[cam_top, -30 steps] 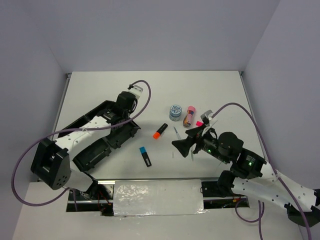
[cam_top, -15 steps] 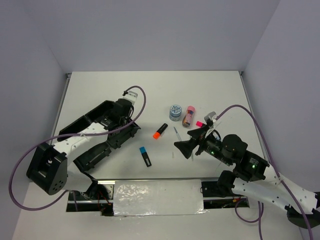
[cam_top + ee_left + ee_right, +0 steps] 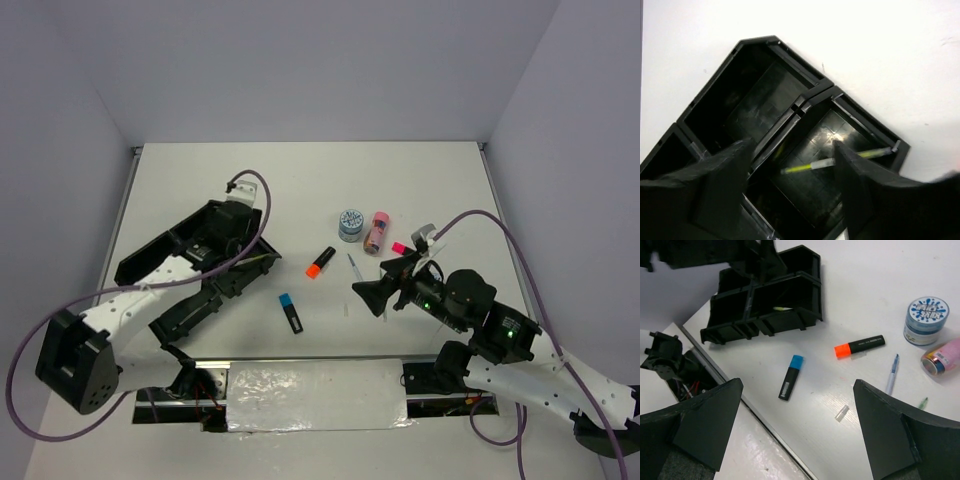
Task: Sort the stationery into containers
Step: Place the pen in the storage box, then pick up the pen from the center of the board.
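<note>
From above, my left gripper [image 3: 228, 232] hung over the black plastic organiser tray [image 3: 150, 258]. My right gripper [image 3: 367, 296] pointed at the loose stationery. The black highlighter with the orange cap [image 3: 320, 262] lay just ahead of it, and the blue-capped black highlighter [image 3: 290, 312] lay further on, toward the tray. My right arm was plainly the nearer to both.

Through the left wrist, my fingers stood spread with nothing between them. Below them a thin yellow pen [image 3: 835, 161] lay slantwise in one compartment of the tray.

Through the right wrist, my jaws gaped wide and empty. The orange-capped highlighter lay ahead with its long axis running almost from finger to finger — so I judged the wrist would need rolling before I could close across the barrel.
</note>
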